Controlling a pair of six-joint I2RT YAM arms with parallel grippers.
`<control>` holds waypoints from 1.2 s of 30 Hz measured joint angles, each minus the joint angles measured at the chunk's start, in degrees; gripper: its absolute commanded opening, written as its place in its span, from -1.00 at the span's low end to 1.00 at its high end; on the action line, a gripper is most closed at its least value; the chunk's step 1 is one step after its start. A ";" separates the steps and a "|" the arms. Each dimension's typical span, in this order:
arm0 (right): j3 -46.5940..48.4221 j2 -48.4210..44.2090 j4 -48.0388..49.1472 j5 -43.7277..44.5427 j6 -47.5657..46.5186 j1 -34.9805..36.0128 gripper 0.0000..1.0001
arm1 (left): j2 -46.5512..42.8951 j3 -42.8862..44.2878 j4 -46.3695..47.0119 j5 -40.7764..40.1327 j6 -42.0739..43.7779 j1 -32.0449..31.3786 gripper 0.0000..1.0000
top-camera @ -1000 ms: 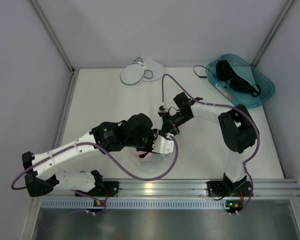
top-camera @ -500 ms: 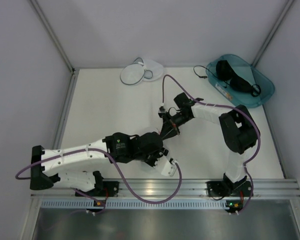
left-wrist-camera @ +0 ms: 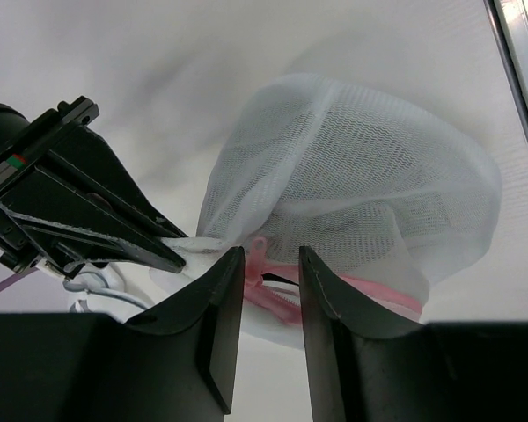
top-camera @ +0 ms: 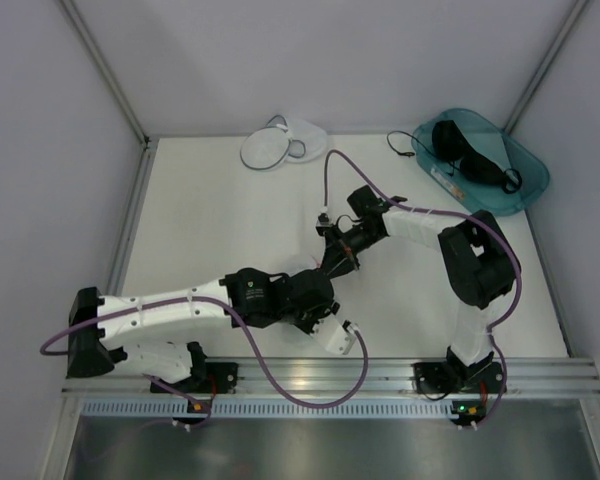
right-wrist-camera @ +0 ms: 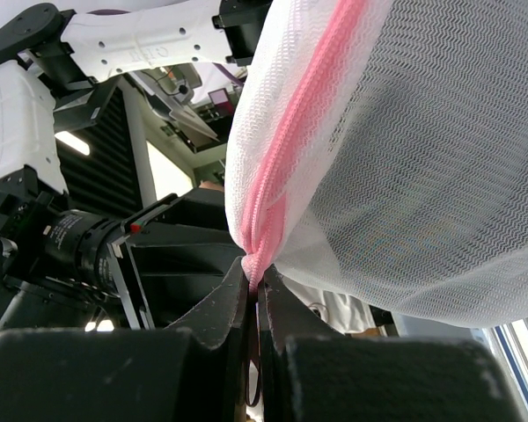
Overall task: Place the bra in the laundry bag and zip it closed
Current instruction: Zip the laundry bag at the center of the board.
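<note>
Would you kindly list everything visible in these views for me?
pink-rimmed bag: one, white mesh, mid-table between both arms' jaws
grey-rimmed bag: one, white mesh, far edge of the table, left of the bin
bin: one, teal, far right corner
bra: one as far as I can tell, black, inside the bin
table: one, white
left arm: one, white and black, jaws apart astride the pink zip
right arm: one, white and black, jaws shut on the pink zip

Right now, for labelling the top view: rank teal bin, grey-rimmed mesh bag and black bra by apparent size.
Largest: teal bin. Then grey-rimmed mesh bag and black bra, too alike to rank.
</note>
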 measured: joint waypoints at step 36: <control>0.15 0.00 -0.37 -0.44 -1.97 -0.90 -1.00 | -1.70 -0.74 -2.14 1.20 3.37 0.66 -1.00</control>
